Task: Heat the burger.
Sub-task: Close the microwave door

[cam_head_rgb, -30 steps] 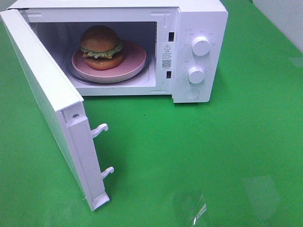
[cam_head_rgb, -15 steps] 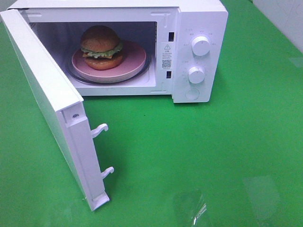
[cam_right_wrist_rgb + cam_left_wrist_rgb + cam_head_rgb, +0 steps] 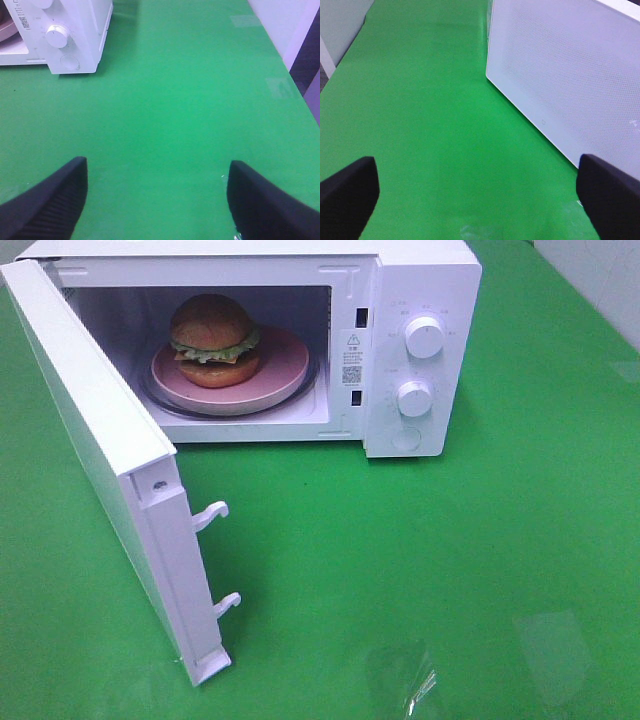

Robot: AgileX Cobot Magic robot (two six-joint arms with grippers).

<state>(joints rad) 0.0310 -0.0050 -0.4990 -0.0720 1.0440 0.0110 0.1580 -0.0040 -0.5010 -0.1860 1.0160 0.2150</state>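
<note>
Green matting covers the tabletop [image 3: 450, 560], on which a white microwave oven [image 3: 430, 280] stands toward the far edge. Its door [image 3: 90, 430] is swung fully open on the left-hand hinge, its free edge toward the viewer and carrying two white latch hooks [image 3: 212, 513], one above the other.

Inside the cavity, the burger [image 3: 212, 340] sits upright on a pink plate [image 3: 285, 365], left of the plate's centre. The plate in turn rests on the glass turntable [image 3: 312, 375]. Golden-brown bun, green lettuce, yellow cheese and patty are all visible in the stack.

The control panel to the right of the cavity bears an upper knob [image 3: 424, 337], a lower knob [image 3: 414, 398] and a round button [image 3: 405, 438] beneath them. A label with a square code [image 3: 352, 355] is fixed to the frame beside the opening.

The left gripper [image 3: 477, 172], seen from its wrist camera, has its black fingers spread as wide as they go, with nothing between them. It hangs over bare matting just beside the outer, dot-patterned face of the door.

The right gripper [image 3: 157, 167] likewise stands with its jaws wide apart and empty. It hangs above open matting in front of the control panel and well apart from it.
</note>
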